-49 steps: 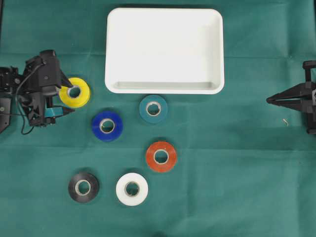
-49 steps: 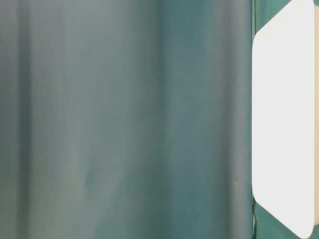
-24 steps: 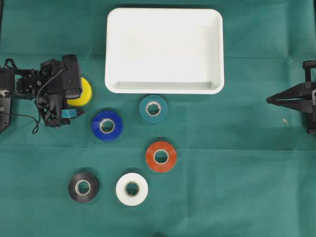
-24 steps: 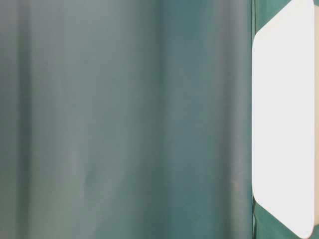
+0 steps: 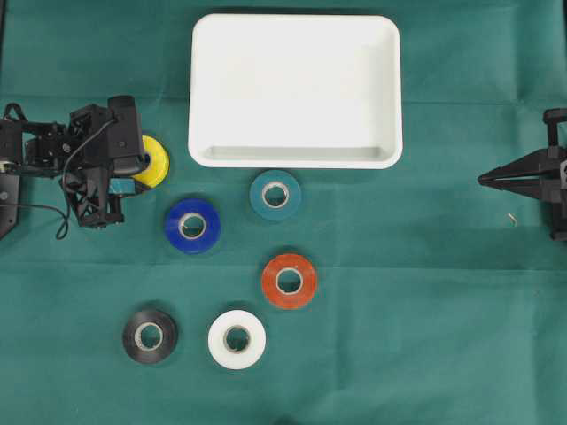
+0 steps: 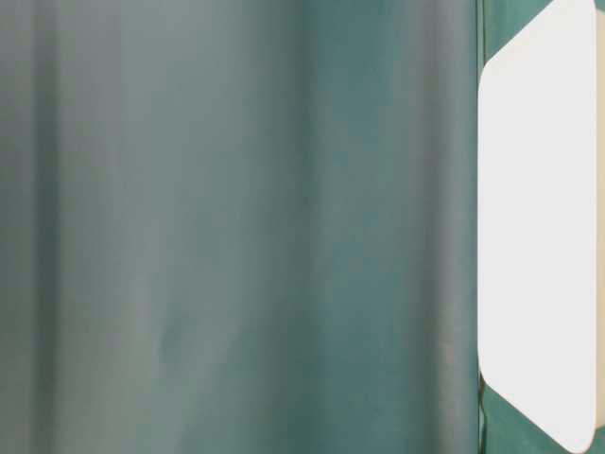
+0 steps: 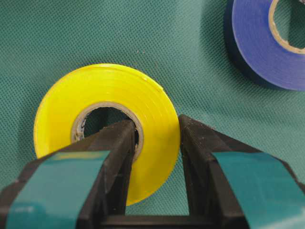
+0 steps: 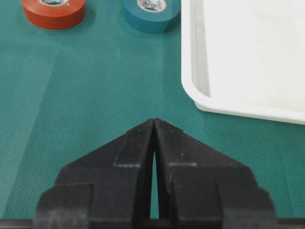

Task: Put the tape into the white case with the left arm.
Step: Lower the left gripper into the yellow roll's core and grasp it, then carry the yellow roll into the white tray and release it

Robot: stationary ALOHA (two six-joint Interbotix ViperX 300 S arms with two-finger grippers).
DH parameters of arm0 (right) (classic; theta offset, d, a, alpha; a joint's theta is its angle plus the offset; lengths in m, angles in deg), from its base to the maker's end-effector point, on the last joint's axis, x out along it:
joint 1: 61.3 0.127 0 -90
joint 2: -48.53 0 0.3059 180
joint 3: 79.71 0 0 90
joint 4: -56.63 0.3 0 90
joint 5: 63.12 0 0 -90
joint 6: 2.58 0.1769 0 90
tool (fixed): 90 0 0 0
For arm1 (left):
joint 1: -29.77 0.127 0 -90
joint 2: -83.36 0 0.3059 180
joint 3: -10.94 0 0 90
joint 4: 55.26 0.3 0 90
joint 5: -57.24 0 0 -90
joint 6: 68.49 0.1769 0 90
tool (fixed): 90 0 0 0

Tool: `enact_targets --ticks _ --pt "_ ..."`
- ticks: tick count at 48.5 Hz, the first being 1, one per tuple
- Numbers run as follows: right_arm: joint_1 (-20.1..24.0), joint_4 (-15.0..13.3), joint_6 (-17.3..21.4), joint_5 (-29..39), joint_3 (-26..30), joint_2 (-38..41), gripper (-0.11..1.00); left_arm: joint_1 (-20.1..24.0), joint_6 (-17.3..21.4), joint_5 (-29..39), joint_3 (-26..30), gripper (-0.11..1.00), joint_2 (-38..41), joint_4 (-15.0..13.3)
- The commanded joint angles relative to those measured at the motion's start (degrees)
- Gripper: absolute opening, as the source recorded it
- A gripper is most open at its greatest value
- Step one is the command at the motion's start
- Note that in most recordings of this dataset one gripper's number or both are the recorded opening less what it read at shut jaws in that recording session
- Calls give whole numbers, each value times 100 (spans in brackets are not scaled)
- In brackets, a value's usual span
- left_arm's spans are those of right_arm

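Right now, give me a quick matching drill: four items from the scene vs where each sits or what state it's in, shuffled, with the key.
Things:
1. yellow tape
2. white case
3. right pincer
4. white tape

Places or states:
A. shut on nothing, parked at the right edge of the overhead view
B. pinched through its wall by the left pincer, one finger inside the core
C. on the cloth right of the black tape
D. holds no tape, sits just beyond the teal tape

Pairs: 1-B, 2-D, 3-A, 4-C
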Motion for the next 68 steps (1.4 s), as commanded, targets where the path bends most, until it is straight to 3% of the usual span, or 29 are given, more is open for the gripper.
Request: enact_targets --ticks 1,11,25,38,49,59,68 --pt "0 -9 0 -62 53 35 -9 9 9 0 35 26 -158 -9" --pt "0 -9 0 -62 53 35 -9 9 -9 352 132 26 -475 -18" --pt "-9 -9 9 -62 44 35 -9 9 -167 1731 615 26 -1512 -18" --pt "-9 -18 0 -70 44 35 -9 18 -483 1767 668 26 -2065 -18" --pt "-9 -70 0 -70 44 35 -9 334 -457 1301 914 26 -1547 0" --pt "-9 -88 0 -79 35 44 -9 844 -431 1213 1397 26 -642 9" --pt "-9 -79 9 -79 35 35 -9 1046 -378 1204 1978 26 158 9"
